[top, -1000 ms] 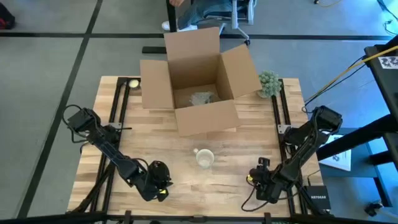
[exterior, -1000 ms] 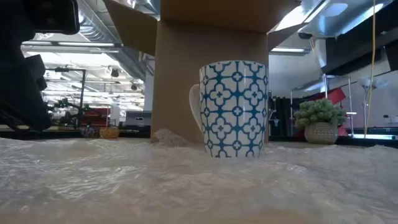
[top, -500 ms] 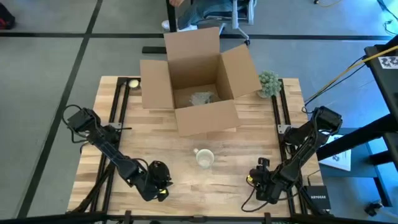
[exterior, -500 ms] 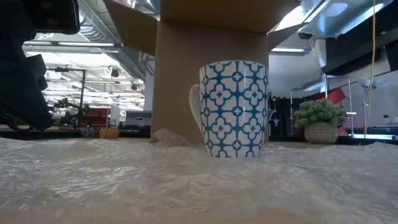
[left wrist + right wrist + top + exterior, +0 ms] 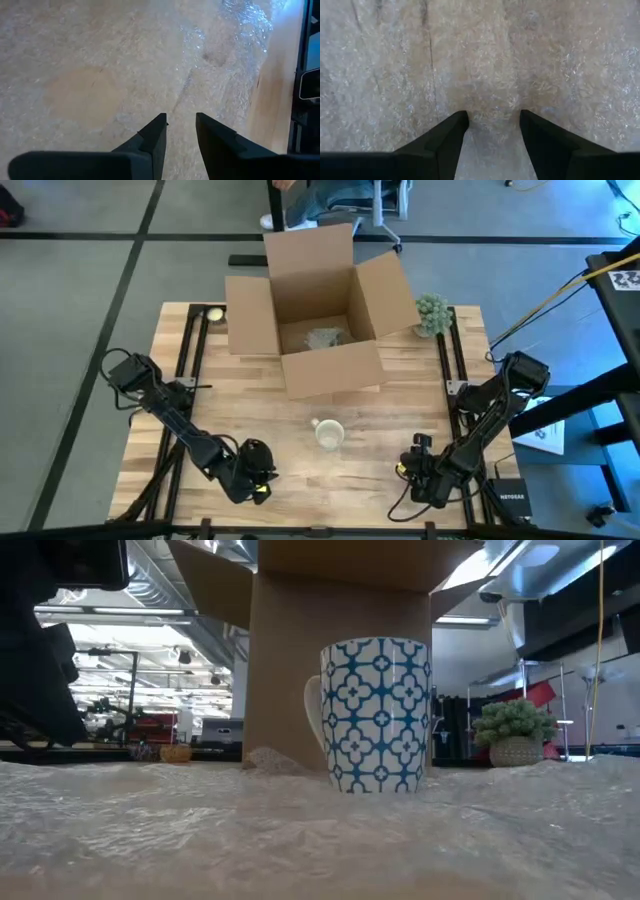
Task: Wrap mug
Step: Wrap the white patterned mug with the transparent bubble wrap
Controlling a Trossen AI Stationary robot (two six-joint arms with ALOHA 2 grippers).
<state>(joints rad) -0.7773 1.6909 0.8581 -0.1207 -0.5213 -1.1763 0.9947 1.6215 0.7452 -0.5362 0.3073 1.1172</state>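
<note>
A white mug with a blue pattern (image 5: 329,434) (image 5: 378,715) stands upright on a clear sheet of bubble wrap (image 5: 300,830) that is spread over the near half of the table. My left gripper (image 5: 256,472) (image 5: 181,119) is near the table's front, left of the mug. It points down at the wrap (image 5: 125,60), fingers open. My right gripper (image 5: 416,464) (image 5: 494,116) is at the near right, also open and pointing down at the wrap (image 5: 480,60). Nothing but wrap shows between either pair of fingers. My left gripper points down with its fingertips (image 5: 159,120) close over the bubble wrap; I cannot tell whether they touch it. My right gripper likewise stands with its fingertips (image 5: 461,118) at the wrap's surface, and I cannot tell whether they touch it.
An open cardboard box (image 5: 320,310) stands at the table's far middle, just behind the mug. A small potted plant (image 5: 432,313) (image 5: 515,735) is at the far right and a small round object (image 5: 213,312) at the far left. Black rails run along both table sides.
In the low view the bubble wrap's right part has risen a little and now covers the foot of the plant pot. The mug has stayed in place.
</note>
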